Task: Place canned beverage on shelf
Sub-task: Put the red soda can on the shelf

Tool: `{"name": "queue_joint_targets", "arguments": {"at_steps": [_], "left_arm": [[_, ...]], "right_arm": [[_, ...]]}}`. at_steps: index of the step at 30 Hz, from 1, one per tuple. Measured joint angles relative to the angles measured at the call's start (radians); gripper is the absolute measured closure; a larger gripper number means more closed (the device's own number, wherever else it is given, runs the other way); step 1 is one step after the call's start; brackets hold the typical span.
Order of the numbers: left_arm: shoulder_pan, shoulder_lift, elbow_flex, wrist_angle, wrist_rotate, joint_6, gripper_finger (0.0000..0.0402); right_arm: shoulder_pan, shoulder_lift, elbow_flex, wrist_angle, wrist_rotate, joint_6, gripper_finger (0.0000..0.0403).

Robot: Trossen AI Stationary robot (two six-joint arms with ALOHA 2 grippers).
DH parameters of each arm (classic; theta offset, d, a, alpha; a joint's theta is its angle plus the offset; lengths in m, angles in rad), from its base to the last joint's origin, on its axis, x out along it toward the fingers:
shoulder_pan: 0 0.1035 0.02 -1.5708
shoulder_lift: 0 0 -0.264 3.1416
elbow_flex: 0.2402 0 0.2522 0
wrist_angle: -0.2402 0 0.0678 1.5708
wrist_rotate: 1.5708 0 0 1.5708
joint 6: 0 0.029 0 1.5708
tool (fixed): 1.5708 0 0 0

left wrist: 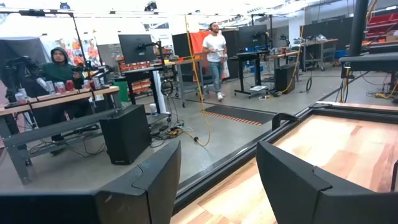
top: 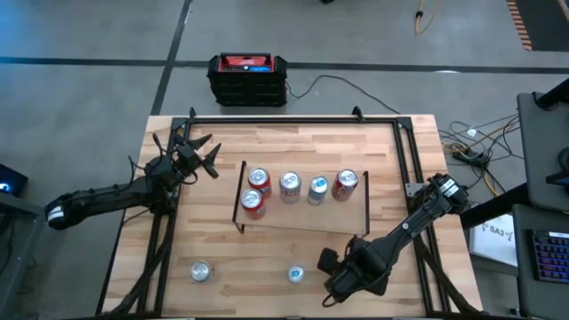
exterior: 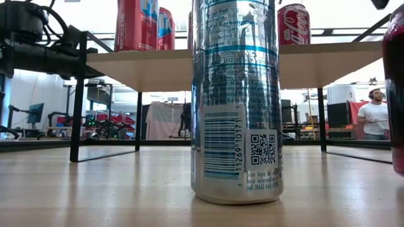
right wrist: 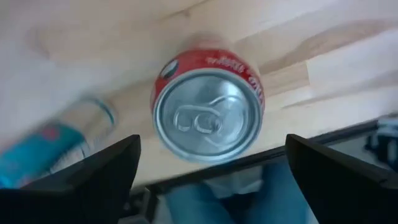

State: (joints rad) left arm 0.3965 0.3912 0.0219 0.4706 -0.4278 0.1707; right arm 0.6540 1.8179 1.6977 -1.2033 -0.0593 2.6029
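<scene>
Wooden tabletop (top: pixel 204 240) is carrying the shelf (top: pixel 302 209), which is standing mid-table on thin black legs. Five cans are standing upright on the shelf: three red, two silver.

High view only: a silver can (top: pixel 201 271) and a blue-topped can (top: pixel 296 274) are standing on the table's near side, well apart. The right gripper (top: pixel 342 280) is hovering near the second one, hiding whatever lies below it. The left gripper (top: pixel 197 147) is waiting near the far left corner.

Right wrist view only: a red can (right wrist: pixel 208 106) is standing upright on the wood, its top facing the camera, lying between the right gripper's (right wrist: pixel 211 171) spread fingers, neither finger touching it.

Low view only: a silver can (exterior: pixel 237 101) is filling the foreground.

Left wrist view only: the left gripper's (left wrist: pixel 217 180) fingers are standing partly apart, holding nothing.
</scene>
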Motion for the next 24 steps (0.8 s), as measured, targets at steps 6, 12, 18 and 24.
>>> {"name": "queue_joint_targets", "arguments": {"at_steps": [6, 12, 18, 24], "left_arm": [[0.0, 0.0, 0.0, 0.0, 0.0, 0.0, 0.0207], [0.0, 0.0, 0.0, 0.0, 0.0, 0.0, 0.0207], [0.0, 0.0, 0.0, 0.0, 0.0, 0.0, 0.0207], [0.0, 0.0, 0.0, 0.0, 0.0, 0.0, 0.0207]], "right_arm": [[0.0, 0.001, 0.001, -0.002, 0.0, -0.211, 0.0003], [-0.002, 0.043, -0.001, 0.001, 0.006, -0.378, 0.0003], [-0.003, 0.052, -0.001, 0.0, 0.007, -0.386, 0.0003], [-0.003, 0.055, -0.002, 0.0, 0.006, -0.362, 0.0003]]}}
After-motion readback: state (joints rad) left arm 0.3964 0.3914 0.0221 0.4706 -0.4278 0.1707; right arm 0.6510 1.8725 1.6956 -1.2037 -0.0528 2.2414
